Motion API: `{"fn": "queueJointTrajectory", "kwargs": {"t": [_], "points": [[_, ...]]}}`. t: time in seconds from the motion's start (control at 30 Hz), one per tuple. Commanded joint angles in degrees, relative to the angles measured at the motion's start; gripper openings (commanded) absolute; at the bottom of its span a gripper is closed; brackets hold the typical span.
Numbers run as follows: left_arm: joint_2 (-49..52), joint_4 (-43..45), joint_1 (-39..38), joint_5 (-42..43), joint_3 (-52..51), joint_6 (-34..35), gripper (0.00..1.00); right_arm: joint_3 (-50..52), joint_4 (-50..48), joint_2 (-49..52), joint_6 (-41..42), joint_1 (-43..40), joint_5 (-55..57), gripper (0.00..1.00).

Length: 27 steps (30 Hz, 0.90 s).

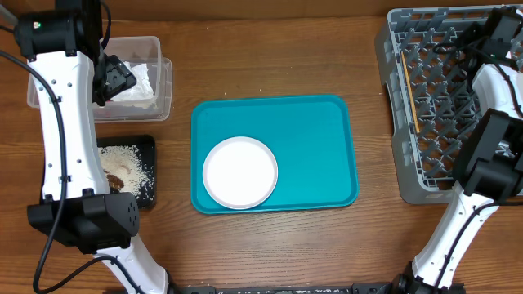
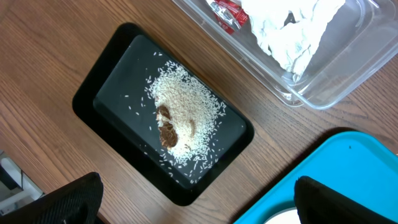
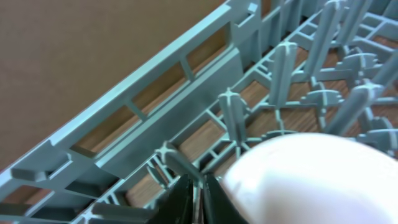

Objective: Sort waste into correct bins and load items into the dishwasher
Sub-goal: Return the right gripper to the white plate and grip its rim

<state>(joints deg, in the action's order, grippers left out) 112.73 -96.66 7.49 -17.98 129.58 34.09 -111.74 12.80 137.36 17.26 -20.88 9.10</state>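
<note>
Object [image 3: 311, 180], pale and blurred, half cropped, inside dish rack [image 3: 180, 112]

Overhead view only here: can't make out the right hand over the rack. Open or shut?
Observer: Shut, per right wrist: right hand sits low inside the rack, by its wall.
Operator: Anything next to it?
Observer: A blurred white rounded thing just beside it; can't tell what.
Operator: Tub, only napkins?
Observer: No, left wrist shows a red wrapper beside the napkins in the tub.
</note>
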Motion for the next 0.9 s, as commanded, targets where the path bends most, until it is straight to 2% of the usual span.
{"fn": "queueJointTrajectory", "kwargs": {"t": [0.0,0.17,0.2,0.27,0.3,0.33,0.37,0.47,0.57,0.63,0.8,0.87], "points": [[-1.1,-0.1,-0.4,0.0,1.0,-0.7,1.00,0.1,4.2,-1.1,-1.0,-2.6,8.5,0.09],[-1.1,-0.1,-0.4,0.0,1.0,-0.7,1.00,-0.9,7.6,-4.9,-0.3,-2.6,9.9,0.26],[-1.1,-0.1,-0.4,0.0,1.0,-0.7,1.00,-1.0,8.1,-6.2,-0.1,-2.6,9.2,0.33],[-1.1,-0.1,-0.4,0.0,1.0,-0.7,1.00,-1.0,9.3,-9.3,-0.1,-2.6,7.5,0.58],[-1.1,-0.1,-0.4,0.0,1.0,-0.7,1.00,-1.0,10.1,-11.0,-0.1,-2.6,6.8,0.64],[-1.1,-0.1,-0.4,0.0,1.0,-0.7,1.00,-1.0,11.0,-13.1,-0.1,-2.6,6.0,0.81],[-1.1,-0.1,-0.4,0.0,1.0,-0.7,1.00,-1.0,11.9,-15.0,-0.1,-2.6,5.4,0.90],[-1.1,-0.1,-0.4,0.0,1.0,-0.7,1.00,-1.0,16.8,-21.5,0.5,-2.6,0.2,0.99],[-1.1,-0.1,-0.4,0.0,1.0,-0.7,1.00,-1.0,23.2,-28.9,0.5,-2.6,-11.0,1.00],[-1.1,-0.1,-0.4,0.0,1.0,-0.7,1.00,-1.0,26.3,-33.2,1.0,-2.6,-20.9,1.00],[-1.1,-0.1,-0.4,0.0,1.0,-0.7,1.00,-1.0,39.1,-40.6,1.6,-1.3,-56.6,1.00],[-1.1,-0.1,-0.4,0.0,1.0,-0.7,1.00,-1.0,46.4,-41.3,1.6,0.7,-61.8,1.00]]}}
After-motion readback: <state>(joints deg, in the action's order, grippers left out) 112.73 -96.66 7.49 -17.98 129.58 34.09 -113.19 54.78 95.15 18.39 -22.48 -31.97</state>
